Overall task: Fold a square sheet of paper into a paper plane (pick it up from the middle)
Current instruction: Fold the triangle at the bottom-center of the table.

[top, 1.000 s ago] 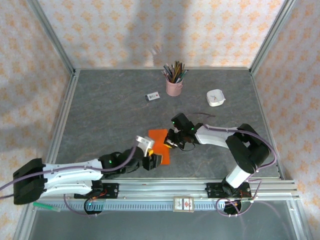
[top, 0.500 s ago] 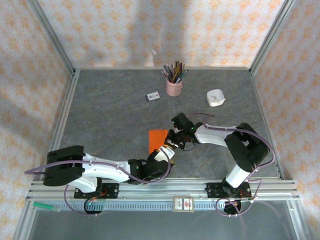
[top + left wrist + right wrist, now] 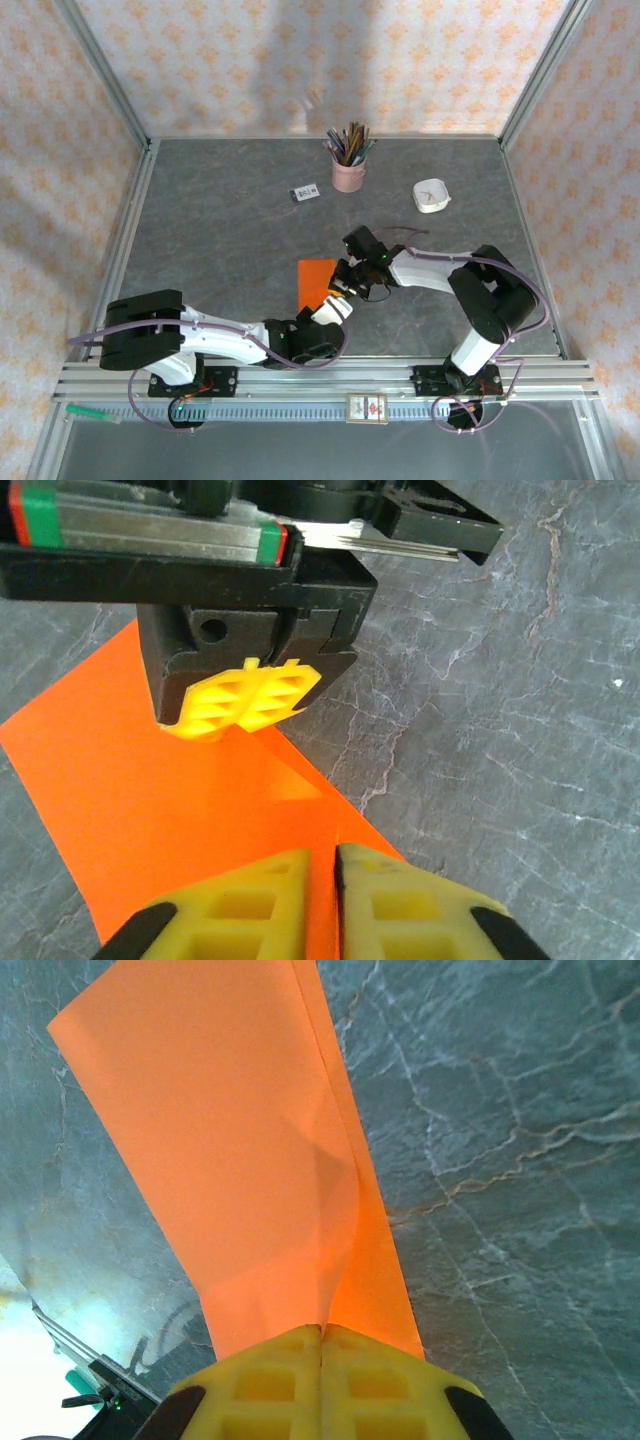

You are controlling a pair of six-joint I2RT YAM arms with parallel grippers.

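Enclosure with patterned wallpaper walls and an aluminium frame; the table [image 3: 220,250] is dark grey and stone-patterned. A pink pencil cup [image 3: 348,176], a small white dish [image 3: 431,196] and a small printed card [image 3: 305,193] stand well apart from the work, toward the far side. The square sheet of paper [image 3: 314,278] lies near the middle of the table, at the two arms' ends. The right gripper [image 3: 321,1332] has its jaws fully closed on one edge of the sheet, the orange paper running out from between the pads. The left gripper [image 3: 335,858] is close beside it at the same edge, a little nearer the front, its jaws drawn in to a thin slit with orange showing inside it – by appearance pinching that edge, though contact is hard to confirm. Condition of the sheet: from above its outline reads as a narrow rectangle rather than a square, and the right wrist view shows a lengthwise crease with a layered strip beside it and a small buckle near the grip. Assessment: at least one early fold appears made – no pointed nose, no wing creases, no dart shape. Most of the folding remains outstanding.
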